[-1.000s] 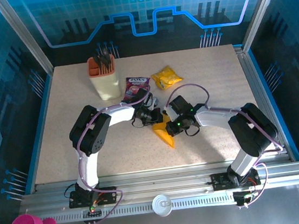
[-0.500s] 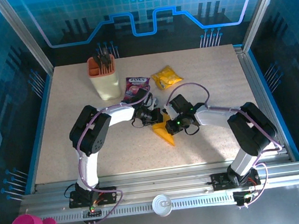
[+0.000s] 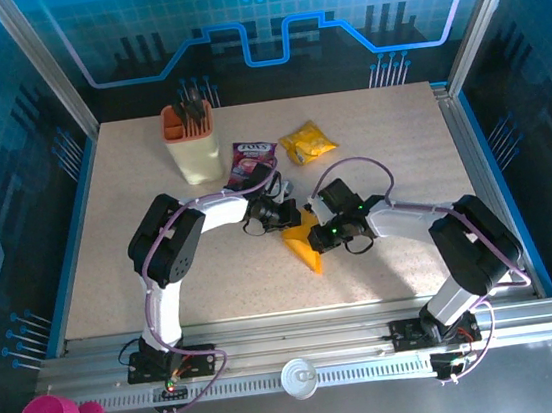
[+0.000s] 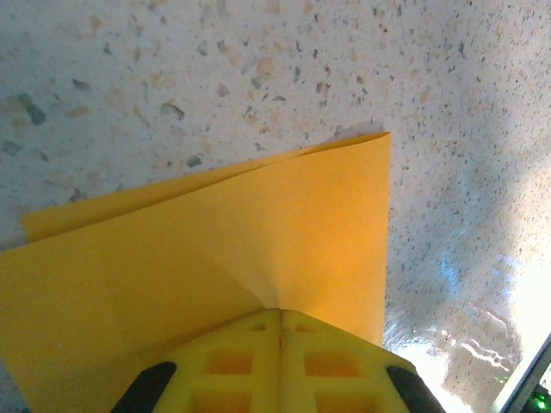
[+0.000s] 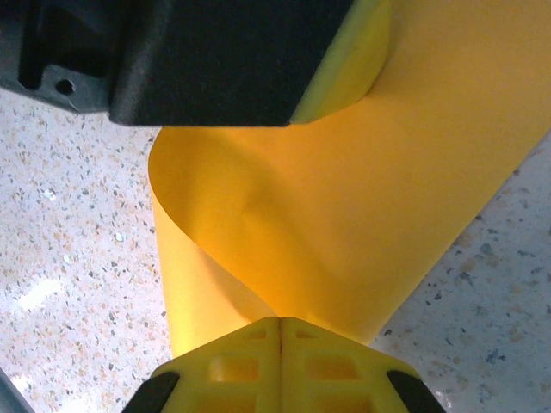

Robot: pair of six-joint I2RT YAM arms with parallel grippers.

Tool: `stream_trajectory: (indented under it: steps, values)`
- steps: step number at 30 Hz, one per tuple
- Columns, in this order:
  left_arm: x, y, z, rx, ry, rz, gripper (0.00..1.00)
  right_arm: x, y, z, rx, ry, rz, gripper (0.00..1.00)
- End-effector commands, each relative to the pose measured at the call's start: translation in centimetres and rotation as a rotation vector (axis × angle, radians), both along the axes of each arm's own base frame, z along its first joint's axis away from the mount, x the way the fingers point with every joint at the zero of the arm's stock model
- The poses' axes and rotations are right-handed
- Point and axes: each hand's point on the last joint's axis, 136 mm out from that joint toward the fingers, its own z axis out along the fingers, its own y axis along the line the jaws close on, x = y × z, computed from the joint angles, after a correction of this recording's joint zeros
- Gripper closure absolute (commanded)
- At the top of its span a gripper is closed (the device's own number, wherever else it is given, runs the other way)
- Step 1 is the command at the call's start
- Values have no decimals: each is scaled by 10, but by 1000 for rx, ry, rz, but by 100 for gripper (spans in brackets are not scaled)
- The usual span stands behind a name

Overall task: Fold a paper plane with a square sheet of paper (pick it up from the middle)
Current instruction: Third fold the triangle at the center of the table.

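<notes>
The left gripper (image 4: 278, 314) is pinching the sheet of paper (image 4: 258, 232). Its two yellow fingers (image 4: 232, 357) are pressing together with the orange-yellow paper caught at the seam between them. Ahead of those fingertips the paper is spreading out in two layers over the speckled table (image 4: 215, 69), with one corner pointing up and to the right.

The right gripper (image 5: 280, 323) is clamping the paper too, with its fingers closed tight on the near edge. Just ahead of them the sheet is curling up in a loop on the left and running flatter to the right. Beyond that loop the left gripper's black body and one yellow finger are lying against the paper.

From above, the two grippers are meeting tip to tip over the paper, whose pointed end is lying on the table nearer the arm bases. Well beyond the fingers, a purple packet (image 3: 253, 157), a yellow snack packet (image 3: 307, 143) and a beige holder (image 3: 196, 156) are sitting apart from the paper.
</notes>
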Motion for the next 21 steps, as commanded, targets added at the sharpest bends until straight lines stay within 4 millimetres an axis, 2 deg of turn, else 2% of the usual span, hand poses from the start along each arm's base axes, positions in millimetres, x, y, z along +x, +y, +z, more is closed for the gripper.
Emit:
stream_trajectory:
  steps: [1, 11, 21]
  values:
    - [-16, 10, -24, 43, 67, -8, 100, 1, -3, -3, 8, 13, -23, 100]
    - [-17, 11, -25, 43, 68, -9, 100, 11, -7, -5, -11, 6, -34, 100]
    - [-17, 10, -24, 39, 69, -10, 100, 12, -8, -19, -19, 36, -35, 100]
